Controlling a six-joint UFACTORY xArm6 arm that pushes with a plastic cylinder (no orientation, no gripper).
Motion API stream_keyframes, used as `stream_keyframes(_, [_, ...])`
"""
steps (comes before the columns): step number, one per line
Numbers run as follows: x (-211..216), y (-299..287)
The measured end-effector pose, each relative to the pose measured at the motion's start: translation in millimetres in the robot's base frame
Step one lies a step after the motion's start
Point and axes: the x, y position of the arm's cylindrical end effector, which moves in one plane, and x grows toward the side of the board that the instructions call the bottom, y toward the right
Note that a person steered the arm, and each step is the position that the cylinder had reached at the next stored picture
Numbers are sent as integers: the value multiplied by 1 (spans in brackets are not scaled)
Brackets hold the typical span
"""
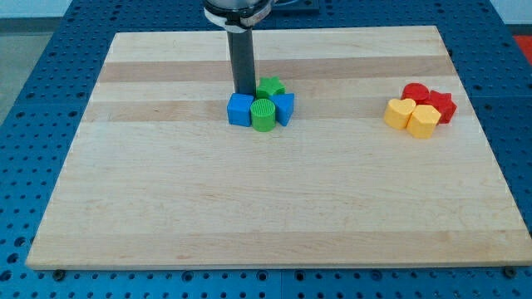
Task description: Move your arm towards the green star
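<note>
The green star (270,86) lies at the back of a tight cluster near the board's upper middle. In front of it stand a green cylinder (263,115), a blue cube (240,109) on the view's left and a blue block (284,108) on the view's right. My tip (244,92) comes down just left of the green star, behind the blue cube, touching or nearly touching the star's left side. The rod rises straight up to the arm at the view's top.
A second cluster sits at the view's right: a red cylinder (415,91), a red star (441,105), a yellow heart-like block (399,112) and a yellow block (422,121). The wooden board (249,208) rests on a blue perforated table.
</note>
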Motion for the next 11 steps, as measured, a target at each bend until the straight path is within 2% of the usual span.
stream_keyframes(2, [-9,-31])
stream_keyframes(3, [-45,-36])
stream_keyframes(4, [-70,-4])
stream_keyframes(5, [-74,31])
stream_keyframes(6, [-65,39])
stream_keyframes(8, [-52,91])
stream_keyframes(9, [-25,93])
stream_keyframes(10, [-20,84])
stream_keyframes(11, [-36,63])
